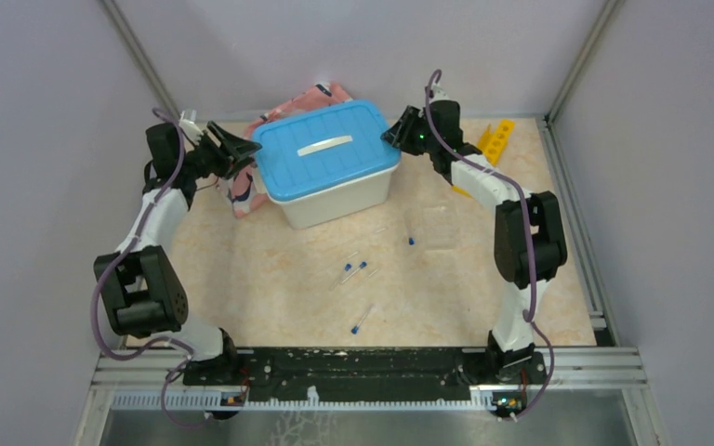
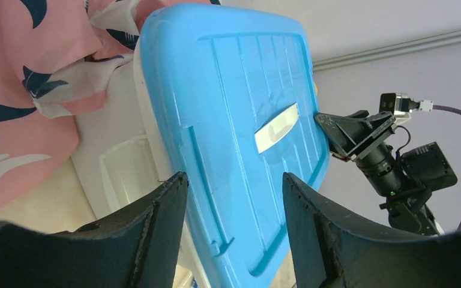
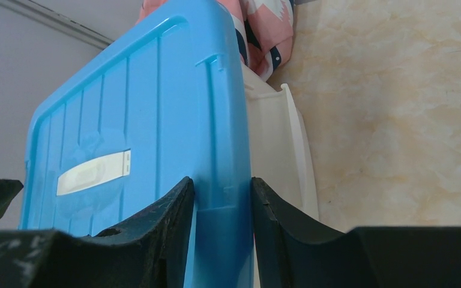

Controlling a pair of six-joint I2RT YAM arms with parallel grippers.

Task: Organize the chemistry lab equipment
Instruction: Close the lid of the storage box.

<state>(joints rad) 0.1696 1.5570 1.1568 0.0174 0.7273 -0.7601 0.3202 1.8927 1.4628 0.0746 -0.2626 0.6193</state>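
tubes (image 1: 347, 271): four that we count, clear with blue caps, lying loose on the table (image 1: 270, 297) near of the bin, two of them close together, none in the rack.
yellow rack (image 1: 495, 141): far right, partly hidden behind the right arm, no tubes in it that we can see.
other lab pieces: a clear, see-through one on the table right of the bin.
blue lid (image 1: 325, 151): on the white bin (image 1: 335, 206), far centre, looks seated all round.
right gripper (image 3: 223, 189): jaws narrowed onto the lid's right rim, pinching it.
left gripper (image 2: 234, 183): jaws spread wide on either side of the lid's left edge, gripping nothing as far as we can tell.
pink cloth (image 1: 290, 105): bunched behind and left of the bin, touching it.
step, our guess: getting the lid off so the gear can go in.
risk 1: only one side is clamped. A lift from there would tilt the lid, and it could slip out.
risk 2: if the lid sticks, the whole bin rises or slides and could scatter the tubes.
risk 3: the right arm may nudge the rack just beside it.
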